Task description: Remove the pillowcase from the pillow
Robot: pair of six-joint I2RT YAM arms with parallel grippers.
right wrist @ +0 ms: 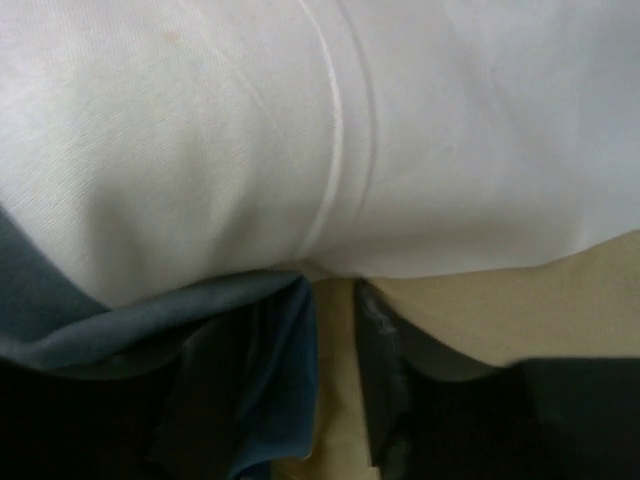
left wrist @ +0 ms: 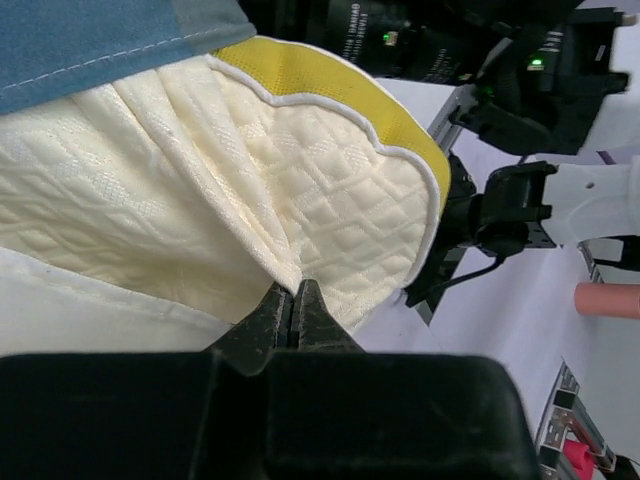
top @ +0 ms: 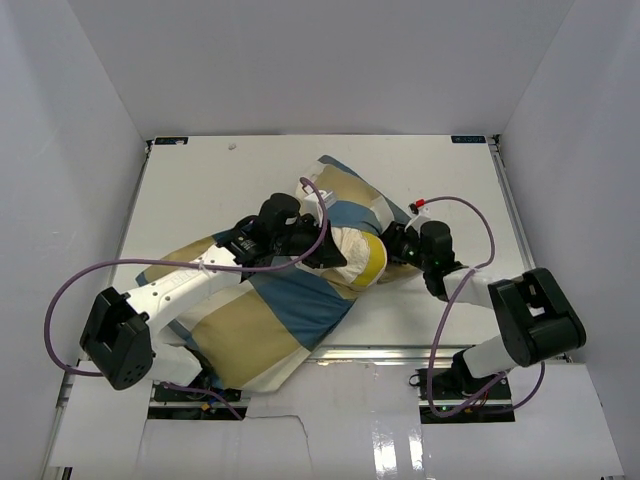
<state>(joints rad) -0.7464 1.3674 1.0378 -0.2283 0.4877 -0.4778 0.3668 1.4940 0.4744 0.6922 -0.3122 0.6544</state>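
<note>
The checked pillowcase (top: 270,320) lies diagonally across the table, from back right to front left. The cream pillow (top: 362,258) with yellow edging sticks out of it at mid-right. My left gripper (top: 322,250) is shut on a pinched fold of the pillow (left wrist: 330,220), with the jaws (left wrist: 295,292) closed tight; blue pillowcase cloth (left wrist: 80,40) shows at the upper left. My right gripper (top: 395,250) is against the pillow's right end. In the right wrist view its jaws (right wrist: 333,292) stand apart, tan pillowcase cloth (right wrist: 335,400) lies in the gap and blue cloth drapes over the left finger.
A small red-tipped cable plug sits on the right gripper, and a pink cylinder (left wrist: 608,298) shows at the right of the left wrist view. White walls enclose the table (top: 200,190). A metal rail (top: 400,350) runs along the near edge.
</note>
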